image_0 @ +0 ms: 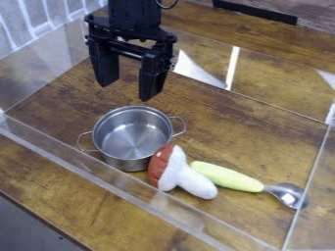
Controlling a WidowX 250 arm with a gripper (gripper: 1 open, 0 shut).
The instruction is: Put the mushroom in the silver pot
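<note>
The mushroom point(179, 174), with a reddish-brown cap and thick white stem, lies on its side on the wooden table just right of the silver pot point(131, 136). The cap rests against the pot's outer wall. The shiny steel pot stands upright with two small side handles and holds nothing. My gripper point(128, 76) hangs above and behind the pot, black fingers pointing down and spread wide apart. It is open, with nothing between the fingers.
A long yellow-green piece point(230, 177) with a metal end point(285, 196) lies right of the mushroom. Clear plastic walls point(78, 165) fence the wooden table along the front, right and back.
</note>
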